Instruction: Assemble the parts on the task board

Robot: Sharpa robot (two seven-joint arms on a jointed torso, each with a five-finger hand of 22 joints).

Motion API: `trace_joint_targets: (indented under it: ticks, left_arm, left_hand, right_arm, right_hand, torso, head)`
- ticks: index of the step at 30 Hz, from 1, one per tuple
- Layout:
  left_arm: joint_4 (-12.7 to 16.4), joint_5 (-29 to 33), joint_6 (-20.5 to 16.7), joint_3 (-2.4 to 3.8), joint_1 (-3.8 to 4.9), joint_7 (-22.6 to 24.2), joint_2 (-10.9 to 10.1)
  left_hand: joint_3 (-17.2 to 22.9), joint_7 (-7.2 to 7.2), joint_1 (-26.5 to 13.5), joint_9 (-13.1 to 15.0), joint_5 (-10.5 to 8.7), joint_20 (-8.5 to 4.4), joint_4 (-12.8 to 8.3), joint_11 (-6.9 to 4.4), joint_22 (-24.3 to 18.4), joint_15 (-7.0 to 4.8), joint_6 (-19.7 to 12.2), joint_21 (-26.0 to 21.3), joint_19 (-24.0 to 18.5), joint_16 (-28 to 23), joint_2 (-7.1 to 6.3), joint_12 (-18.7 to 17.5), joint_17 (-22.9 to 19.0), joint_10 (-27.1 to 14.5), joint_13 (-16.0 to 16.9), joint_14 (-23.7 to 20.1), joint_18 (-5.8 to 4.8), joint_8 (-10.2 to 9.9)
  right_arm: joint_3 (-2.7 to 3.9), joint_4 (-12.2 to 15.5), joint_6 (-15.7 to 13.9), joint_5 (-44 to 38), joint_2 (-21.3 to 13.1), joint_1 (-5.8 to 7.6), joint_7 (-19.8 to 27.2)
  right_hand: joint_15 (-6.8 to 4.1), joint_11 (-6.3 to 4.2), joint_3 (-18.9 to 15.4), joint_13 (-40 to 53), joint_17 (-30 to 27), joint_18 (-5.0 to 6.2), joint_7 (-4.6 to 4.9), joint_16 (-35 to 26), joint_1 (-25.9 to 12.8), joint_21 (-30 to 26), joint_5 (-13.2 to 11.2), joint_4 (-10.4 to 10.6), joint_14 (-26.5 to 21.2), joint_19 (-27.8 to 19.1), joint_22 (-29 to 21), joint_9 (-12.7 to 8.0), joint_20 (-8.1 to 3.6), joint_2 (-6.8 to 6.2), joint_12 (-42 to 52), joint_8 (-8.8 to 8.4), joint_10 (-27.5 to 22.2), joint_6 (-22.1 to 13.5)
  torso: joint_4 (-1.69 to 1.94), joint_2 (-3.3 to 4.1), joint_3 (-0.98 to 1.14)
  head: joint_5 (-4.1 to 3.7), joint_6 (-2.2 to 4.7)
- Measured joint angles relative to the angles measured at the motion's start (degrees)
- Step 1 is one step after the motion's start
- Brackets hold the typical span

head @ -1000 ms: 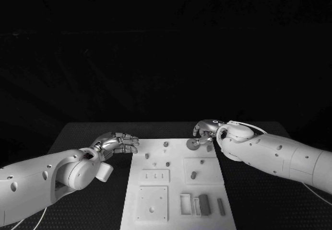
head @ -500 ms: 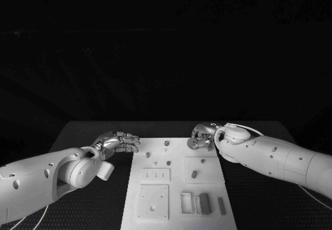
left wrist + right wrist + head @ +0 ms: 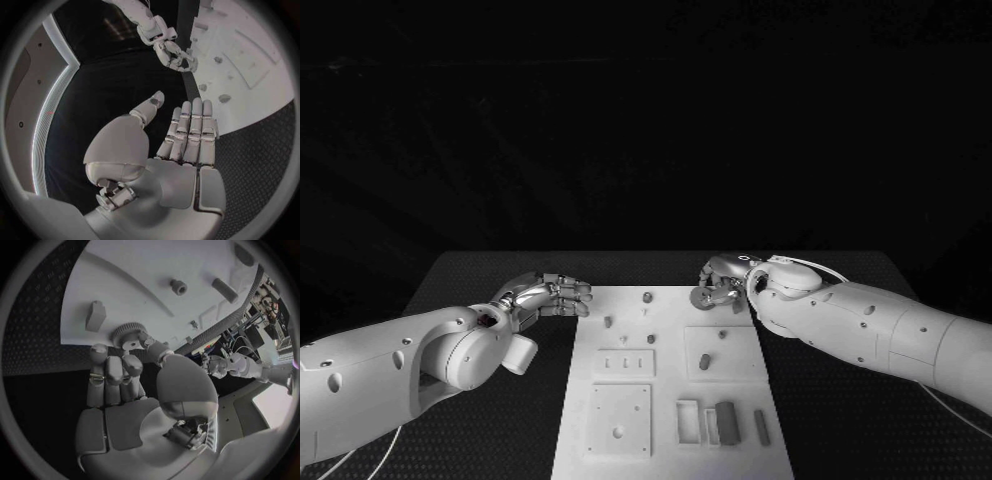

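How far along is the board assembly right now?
Early, by the look of it. The right hand reaches for a small gear at the far end of the task board. The left hand waits open beside the board. Several loose parts lie near the board's front edge, not yet placed.

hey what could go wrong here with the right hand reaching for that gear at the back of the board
1. The right hand is about to pinch the gear only at its fingertips, so it could slip and drop onto the board.
2. The gear rests near the board's far edge; a drop might roll it onto the table.
3. A small peg and a block sit close by, so a low sweep of the hand might knock them.
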Motion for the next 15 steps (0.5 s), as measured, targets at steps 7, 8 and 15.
trace_joint_targets:
  ticks: [7,8,15]
  left_arm:
    - [-0.07,-0.01,0.04,0.00,0.00,-0.04,0.02]
    - [-0.08,-0.02,0.04,0.00,0.00,-0.05,0.02]
    - [-0.08,-0.03,0.08,0.00,0.00,-0.08,-0.02]
  left_hand:
    - [0.00,0.00,0.00,0.00,0.00,0.00,0.00,0.00,0.00,0.00,0.00,-0.06,0.00,0.00,0.00,0.00,0.05,0.00,0.01,0.00,0.00,-0.21]
    - [0.00,0.00,0.00,0.00,0.00,0.00,0.00,0.00,0.00,0.00,0.00,-0.22,0.00,0.00,0.00,0.00,0.05,0.00,0.03,0.00,-0.01,-0.21]
    - [0.00,0.00,0.00,0.00,0.00,0.00,0.00,0.00,0.00,0.00,0.00,-0.22,0.00,-0.22,0.00,0.00,0.04,0.00,0.04,0.00,0.00,-0.21]
  right_arm:
    - [0.00,-0.40,-0.76,-1.36,0.15,-0.23,0.52]
    - [-0.01,-0.43,-0.89,-1.58,0.15,-0.27,0.59]
    - [-0.03,-0.48,-2.02,-3.15,0.12,-0.63,1.02]
  right_hand:
    - [0.07,0.00,0.10,-0.14,-0.01,-0.01,-0.01,0.00,0.50,0.22,0.00,-0.98,-0.12,-0.42,0.00,-0.07,0.00,0.56,0.22,0.29,0.00,0.02]
    - [0.01,0.00,0.09,-0.18,-0.01,0.00,-0.18,0.00,0.79,0.22,0.00,-0.98,-0.18,-0.42,0.00,-0.07,0.00,0.26,0.22,0.30,0.00,0.19]
    - [0.01,-0.01,-0.06,-0.42,-0.24,0.00,-0.07,0.21,1.53,0.23,0.00,-1.14,-0.20,-0.50,0.00,-0.14,0.08,-0.48,0.22,0.31,0.01,0.40]
  torso:
    - [0.02,0.00,0.02]
    - [0.02,0.00,0.02]
    - [-0.01,-0.01,0.04]
  head:
    - [0.03,-0.12]
    - [0.03,-0.13]
    - [0.11,-0.31]
